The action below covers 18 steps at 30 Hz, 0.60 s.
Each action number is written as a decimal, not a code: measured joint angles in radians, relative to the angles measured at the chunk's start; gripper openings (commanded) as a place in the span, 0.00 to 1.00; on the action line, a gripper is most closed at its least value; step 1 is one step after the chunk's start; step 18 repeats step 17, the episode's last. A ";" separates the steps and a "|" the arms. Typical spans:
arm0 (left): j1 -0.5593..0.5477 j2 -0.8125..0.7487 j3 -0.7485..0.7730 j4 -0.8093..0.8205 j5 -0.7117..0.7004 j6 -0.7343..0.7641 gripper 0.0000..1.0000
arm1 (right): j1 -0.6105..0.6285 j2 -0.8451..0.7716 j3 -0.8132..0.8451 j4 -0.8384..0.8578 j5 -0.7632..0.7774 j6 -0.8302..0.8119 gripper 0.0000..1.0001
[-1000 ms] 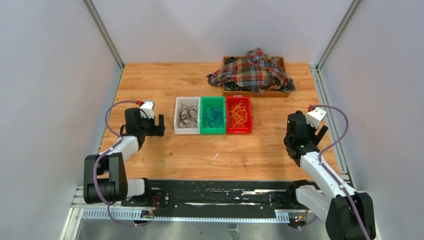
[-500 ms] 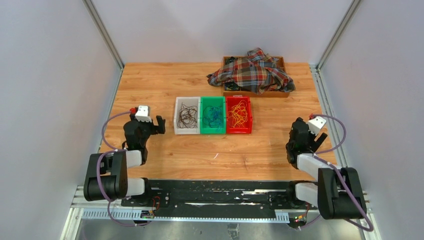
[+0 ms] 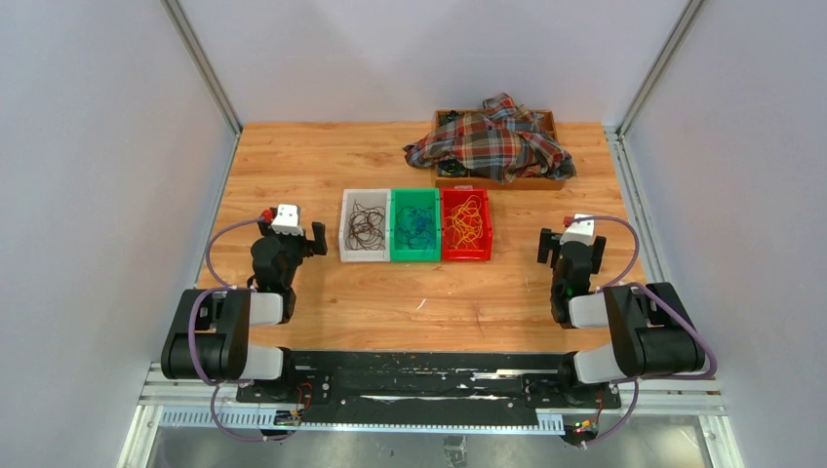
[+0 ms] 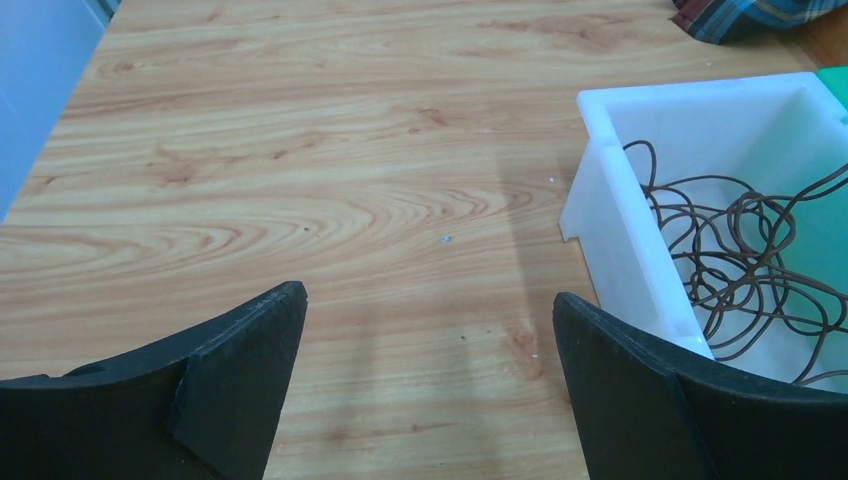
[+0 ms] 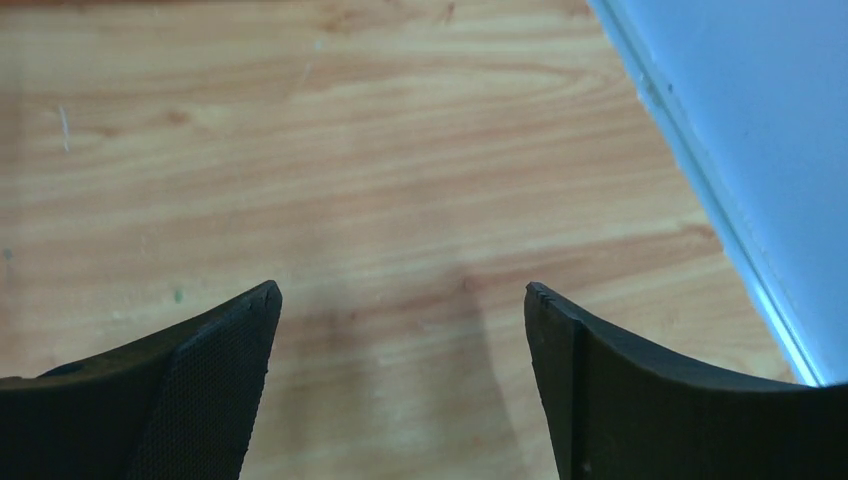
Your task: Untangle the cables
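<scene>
The cables lie sorted in three small bins at the table's middle. Dark brown ones [image 3: 366, 226] fill the white bin [image 3: 344, 226], blue ones [image 3: 416, 226] the green bin [image 3: 398, 250], yellow-orange ones [image 3: 466, 224] the red bin [image 3: 487, 234]. My left gripper [image 3: 291, 237] hovers low just left of the white bin, open and empty. The left wrist view shows that left gripper [image 4: 428, 296] over bare wood, with the white bin [image 4: 610, 200] and brown cables [image 4: 740, 270] to its right. My right gripper [image 3: 572, 244] is open and empty right of the red bin; in its wrist view the right gripper [image 5: 400, 291] is over bare wood.
A plaid shirt [image 3: 492, 141] is heaped over a wooden box [image 3: 488, 182] at the back right. Grey walls enclose the table on three sides, and a metal rail [image 5: 700, 200] runs along the right edge close to my right gripper.
Both arms have moved. The right gripper swung left and turned to face away from me; the left one shifted slightly. Both stayed open.
</scene>
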<state>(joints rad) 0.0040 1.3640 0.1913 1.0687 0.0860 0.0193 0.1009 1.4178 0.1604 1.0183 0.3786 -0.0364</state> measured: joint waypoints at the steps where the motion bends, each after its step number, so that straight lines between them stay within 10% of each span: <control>1: 0.000 0.000 -0.001 -0.002 -0.004 0.000 0.98 | -0.001 0.000 0.016 0.010 -0.001 -0.006 0.91; 18: -0.001 0.000 -0.002 -0.010 -0.021 0.000 0.98 | -0.001 0.008 0.027 0.061 -0.012 -0.038 0.93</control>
